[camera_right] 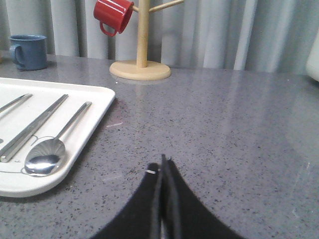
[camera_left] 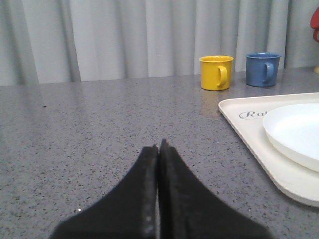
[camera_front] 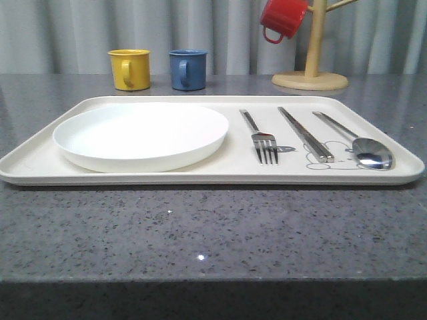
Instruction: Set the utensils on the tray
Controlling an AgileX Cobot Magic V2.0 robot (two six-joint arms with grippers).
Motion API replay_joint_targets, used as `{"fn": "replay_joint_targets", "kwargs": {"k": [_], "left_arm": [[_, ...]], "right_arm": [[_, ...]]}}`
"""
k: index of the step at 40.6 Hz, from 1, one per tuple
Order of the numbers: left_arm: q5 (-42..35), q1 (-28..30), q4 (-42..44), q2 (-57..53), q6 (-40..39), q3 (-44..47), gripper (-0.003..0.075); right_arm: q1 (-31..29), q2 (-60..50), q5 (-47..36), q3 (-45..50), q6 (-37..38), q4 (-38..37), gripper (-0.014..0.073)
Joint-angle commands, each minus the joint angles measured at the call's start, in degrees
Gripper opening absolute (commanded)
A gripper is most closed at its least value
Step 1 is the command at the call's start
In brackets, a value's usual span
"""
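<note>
Front view shows the speckled grey stone counter [camera_front: 200,233] with a broad bare strip across the lower frame. Mid-frame lies the large cream rectangular tray [camera_front: 40,157], carrying a round white plate [camera_front: 141,135] at left. At right, side by side and apart, lie the silver four-tined fork [camera_front: 261,139], flat silver chopsticks [camera_front: 305,134] and round-bowled silver spoon [camera_front: 360,143]. The left tool [camera_left: 158,149] hovers low over open counter left of the tray, fingers pressed together. The right tool [camera_right: 162,162] hovers right of the tray, likewise closed.
</note>
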Motion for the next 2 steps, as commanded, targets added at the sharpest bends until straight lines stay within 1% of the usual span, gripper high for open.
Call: {"fn": "replay_joint_targets", "kwargs": {"k": [1, 2], "left_arm": [[-4.7, -0.4, -0.7, -1.4, 0.0, 0.1, -0.0018], [-4.7, -0.4, -0.7, -1.4, 0.0, 0.1, -0.0018]], "right_arm": [[-0.2, -1.1, -4.6, -0.8, 0.2, 0.0, -0.0069], [-0.2, -1.1, -4.6, -0.8, 0.2, 0.0, -0.0069]]}}
